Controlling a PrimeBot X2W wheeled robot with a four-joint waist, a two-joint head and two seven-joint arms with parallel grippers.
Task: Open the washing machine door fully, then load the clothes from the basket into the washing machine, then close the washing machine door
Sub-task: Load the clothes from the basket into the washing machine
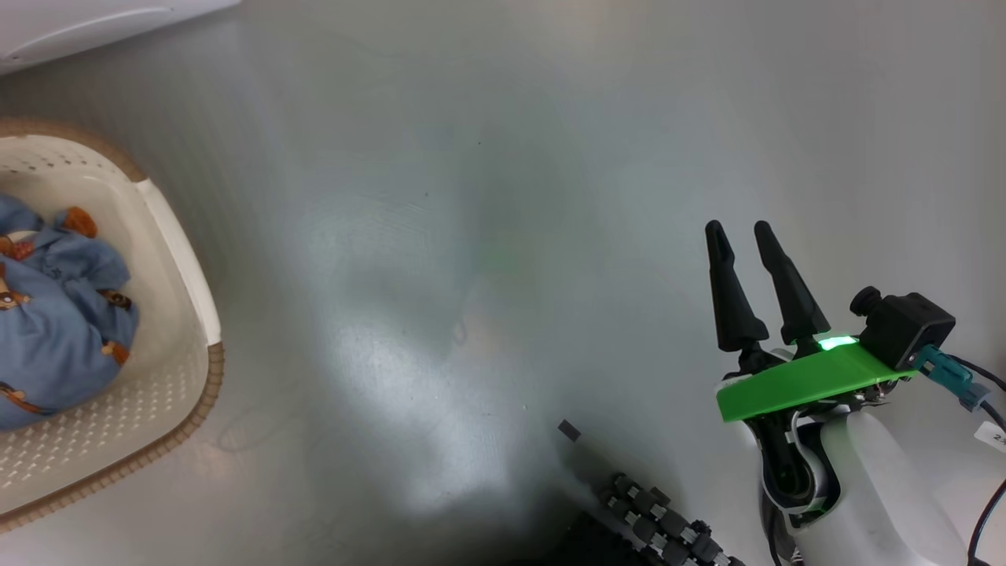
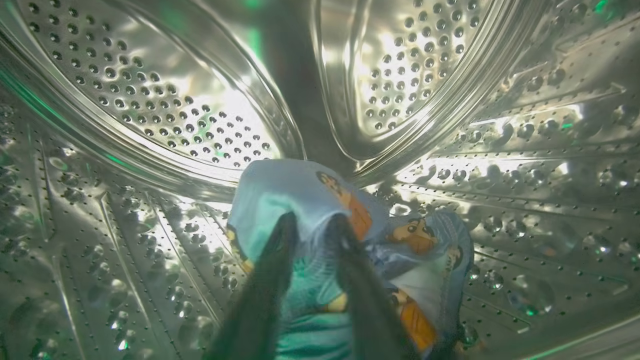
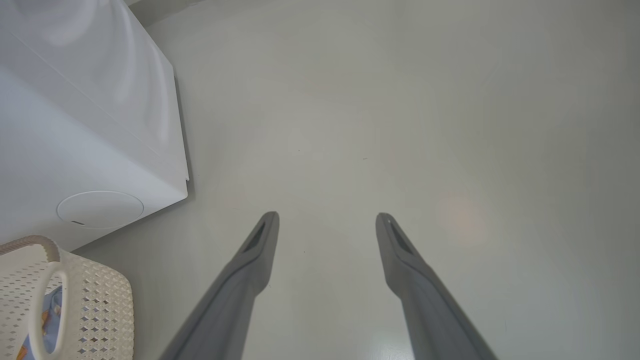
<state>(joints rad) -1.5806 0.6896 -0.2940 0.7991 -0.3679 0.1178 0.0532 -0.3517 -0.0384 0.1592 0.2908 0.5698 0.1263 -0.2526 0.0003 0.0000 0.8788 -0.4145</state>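
At far left, basket (image 1: pixel 182 267) with clothes (image 1: pixel 55 322) waiting inside. Within the washing machine drum (image 2: pixel 150 100), left gripper (image 2: pixel 314 220) nearly closed, pinching a garment (image 2: pixel 295 192) low over the drum wall; seems ready to let go. Further right, right gripper (image 1: pixel 739 229) spread open, empty, well apart from basket

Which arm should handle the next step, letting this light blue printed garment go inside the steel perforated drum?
Left. The left gripper is inside the steel perforated drum, shut on the light blue printed garment; the right gripper hangs open over the grey floor.
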